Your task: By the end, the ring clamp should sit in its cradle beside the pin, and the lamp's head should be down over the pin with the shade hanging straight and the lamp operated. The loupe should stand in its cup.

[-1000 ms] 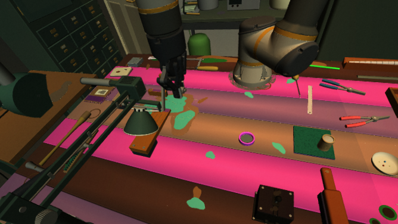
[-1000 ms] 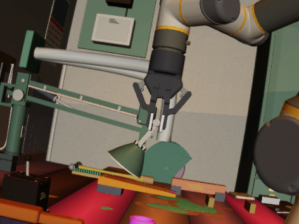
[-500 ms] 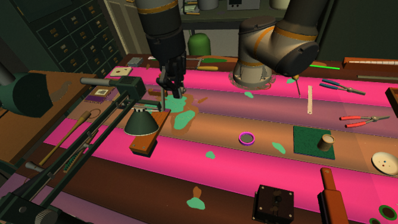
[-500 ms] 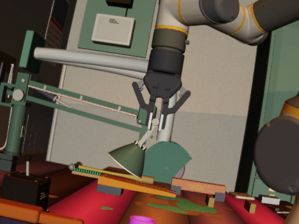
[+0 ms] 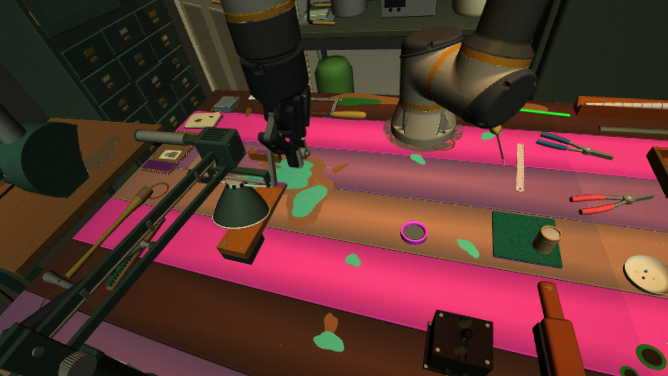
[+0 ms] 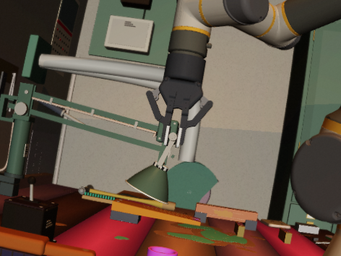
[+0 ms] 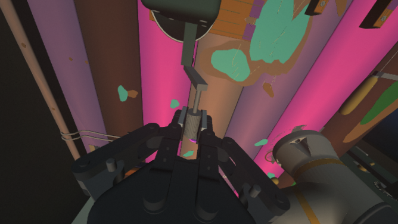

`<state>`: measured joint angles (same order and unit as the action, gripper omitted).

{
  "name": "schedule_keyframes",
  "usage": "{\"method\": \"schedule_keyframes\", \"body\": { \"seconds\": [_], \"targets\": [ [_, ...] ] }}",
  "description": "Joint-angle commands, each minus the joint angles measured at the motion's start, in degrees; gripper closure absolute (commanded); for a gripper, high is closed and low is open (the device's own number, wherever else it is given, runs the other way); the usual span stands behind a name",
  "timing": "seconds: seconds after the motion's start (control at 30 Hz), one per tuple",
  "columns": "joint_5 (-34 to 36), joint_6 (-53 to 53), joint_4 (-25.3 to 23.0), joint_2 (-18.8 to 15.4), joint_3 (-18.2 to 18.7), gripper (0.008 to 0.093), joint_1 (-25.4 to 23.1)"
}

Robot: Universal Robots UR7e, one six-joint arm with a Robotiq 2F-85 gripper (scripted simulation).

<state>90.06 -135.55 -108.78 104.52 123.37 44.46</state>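
Observation:
The lamp's head sits at the end of a green jointed arm, with its dark green shade (image 5: 239, 204) (image 6: 150, 182) hanging tilted above an orange block (image 5: 248, 223). I grip the knurled knob (image 7: 191, 127) at the lamp's head joint (image 6: 172, 136) with my closed gripper (image 5: 294, 156) (image 6: 172, 134) (image 7: 191, 125). The loupe (image 5: 547, 238) stands on a green mat (image 5: 525, 239) to the right. A pink-rimmed cup (image 5: 414, 232) sits mid-bench. I cannot make out the ring clamp or the pin.
The lamp's arm (image 5: 150, 220) runs from the bench's left front corner up to the head. Brushes and a wooden handle (image 5: 107, 232) lie beneath it. A black box (image 5: 459, 342) sits at the front edge. Pliers (image 5: 610, 202) and a ruler (image 5: 520, 167) lie right.

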Motion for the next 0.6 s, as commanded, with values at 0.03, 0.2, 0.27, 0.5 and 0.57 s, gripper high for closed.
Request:
{"method": "schedule_keyframes", "body": {
  "seconds": [0.03,0.2,0.27,0.5,0.57],
  "targets": [
    [-0.1,-0.1,-0.1,-0.2,-0.2,0.0934,-0.1],
    [-0.1,-0.5,-0.1,-0.6,-0.7,0.0934,-0.5],
    [-0.1,-0.6,-0.1,-0.8,-0.8,0.0934,-0.6],
    [-0.1,-1.1,-0.1,-1.4,-1.4,0.0934,-1.1],
    [-0.1,-1.2,-0.1,-1.6,-1.6,0.0934,-1.3]
  ]
}}
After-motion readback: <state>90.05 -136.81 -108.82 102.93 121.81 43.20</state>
